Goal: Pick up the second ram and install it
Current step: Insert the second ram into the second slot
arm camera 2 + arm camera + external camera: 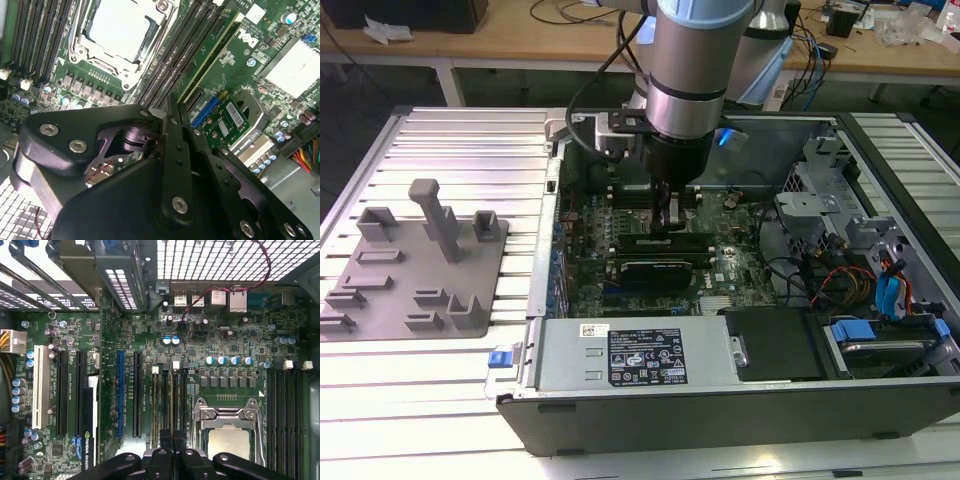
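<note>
Exterior view first: the claw (pixel 667 218) hangs straight down off the arm (pixel 690 60), deep inside the open computer case (pixel 720 415), right over the memory slots (pixel 640 200) in the middle of the motherboard. In the second wrist view the claw (pixel 172 102) is squeezed narrow, with its two black fingers (pixel 170 135) pressed almost together. I can't tell if anything is actually pinched between them.

The second ram (pixel 210 52) is the green stick standing on edge in one of the long slots. Its near end is just beside the claw tips, and it runs alongside the CPU socket (pixel 120 30). The slots around it look like bare black channels.

Stuff crowding the spot:
- a blue connector (pixel 205 112) and a small green card (pixel 225 125) just beside the claw
- a pale heatsink (pixel 295 70) further out
- in the exterior view, the thick black card (pixel 655 265) lying across the board, just in front of the claw
- a bundle of coloured cables (pixel 880 280) and drive bays at the exterior view's right
- the grey power supply box (pixel 630 355) along the near wall

Outside the case, on the exterior view's left, a grey fixture plate (pixel 420 270) with upright blocks sits on the slatted metal bench (pixel 470 140), well apart from the claw.
</note>
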`<state>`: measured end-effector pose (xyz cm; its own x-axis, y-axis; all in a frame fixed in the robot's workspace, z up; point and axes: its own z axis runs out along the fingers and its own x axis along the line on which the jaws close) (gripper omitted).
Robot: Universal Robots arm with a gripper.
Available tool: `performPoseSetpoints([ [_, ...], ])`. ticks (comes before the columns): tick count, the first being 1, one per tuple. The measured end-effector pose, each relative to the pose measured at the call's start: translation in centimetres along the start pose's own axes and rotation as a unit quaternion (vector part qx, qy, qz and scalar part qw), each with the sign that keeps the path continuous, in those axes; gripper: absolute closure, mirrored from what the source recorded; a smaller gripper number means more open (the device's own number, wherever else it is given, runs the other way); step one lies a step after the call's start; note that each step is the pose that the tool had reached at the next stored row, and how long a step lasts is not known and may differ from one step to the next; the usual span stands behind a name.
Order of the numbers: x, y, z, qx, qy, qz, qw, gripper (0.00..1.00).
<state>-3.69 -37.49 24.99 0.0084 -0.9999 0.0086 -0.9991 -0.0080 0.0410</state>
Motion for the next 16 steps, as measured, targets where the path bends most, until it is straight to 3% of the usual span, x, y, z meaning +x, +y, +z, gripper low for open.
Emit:
performPoseSetpoints([
  [16, -0.37, 0.09, 1.34, 0.0016, -0.0061, 0.007, 1.0, 0.91],
])
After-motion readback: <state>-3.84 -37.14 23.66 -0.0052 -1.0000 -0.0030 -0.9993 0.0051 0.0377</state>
